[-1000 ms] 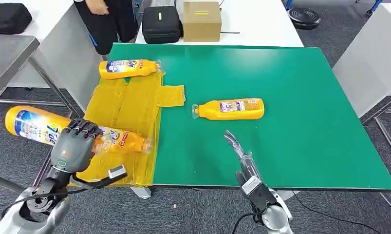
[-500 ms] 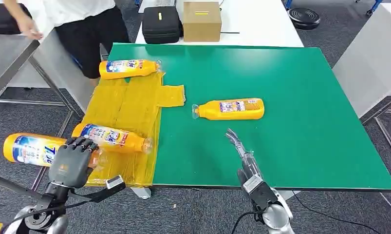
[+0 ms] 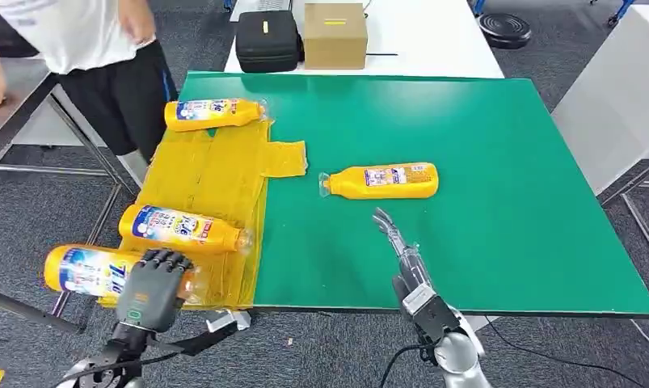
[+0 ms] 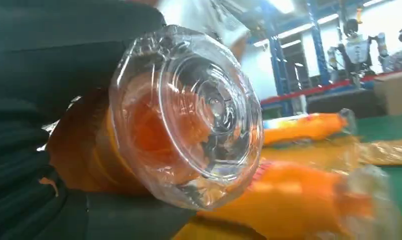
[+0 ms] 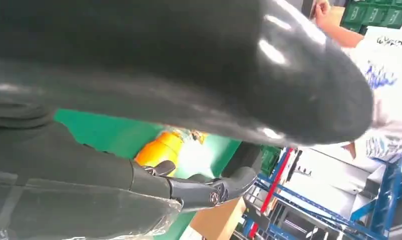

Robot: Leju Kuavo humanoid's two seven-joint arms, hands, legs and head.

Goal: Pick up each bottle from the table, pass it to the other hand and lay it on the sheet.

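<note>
Gripping a bottle (image 3: 90, 270), left hand (image 3: 153, 287) overhangs the sheet (image 3: 216, 174).

Your right hand (image 5: 153, 100) fills the upper and left frame, dark fingers (image 5: 198, 187) stretched out toward lower centre. Behind them you see an orange bottle (image 5: 161, 147) on the green table (image 5: 103, 132); a person (image 5: 384, 85) stands at upper right.
</note>
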